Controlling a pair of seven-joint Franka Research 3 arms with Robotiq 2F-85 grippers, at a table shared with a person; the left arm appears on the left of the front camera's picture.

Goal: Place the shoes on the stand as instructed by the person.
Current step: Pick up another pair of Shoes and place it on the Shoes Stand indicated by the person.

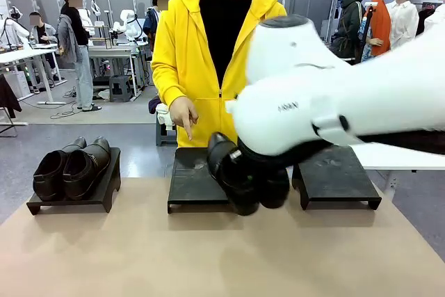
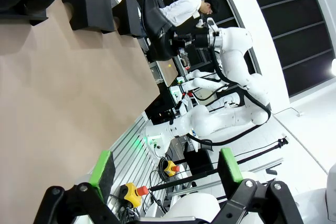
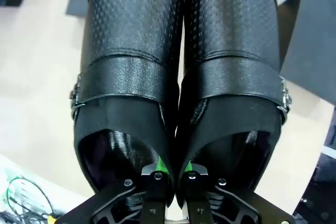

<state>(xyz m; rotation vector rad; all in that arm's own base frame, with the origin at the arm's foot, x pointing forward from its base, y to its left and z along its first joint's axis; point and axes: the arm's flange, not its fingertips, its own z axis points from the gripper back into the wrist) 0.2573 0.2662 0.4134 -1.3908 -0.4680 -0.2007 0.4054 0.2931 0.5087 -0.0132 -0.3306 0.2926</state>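
Shoes, the held pair, hung at lower centre of the front view, toes pointing away, over the front edge of the middle stand, and the right gripper was clamped tight on their two inner walls, one green pad inside each shoe opening. In the right wrist view the pair sat side by side, touching, buckled straps across the perforated uppers. The other pair rested on the left stand at the left of the frame, while the right stand sat bare. All three black stands lined up along the far edge of the tan table. Behind it the person in yellow pointed one hand down at the middle stand. Grey floor, workbenches and other people filled the room beyond. The white right arm blocked much of the frame's right half, hiding its own gripper there and the front part of the right-hand held shoe. The left gripper stood with its fingers wide apart at the bottom of its own view, holding nothing, over the table's edge.
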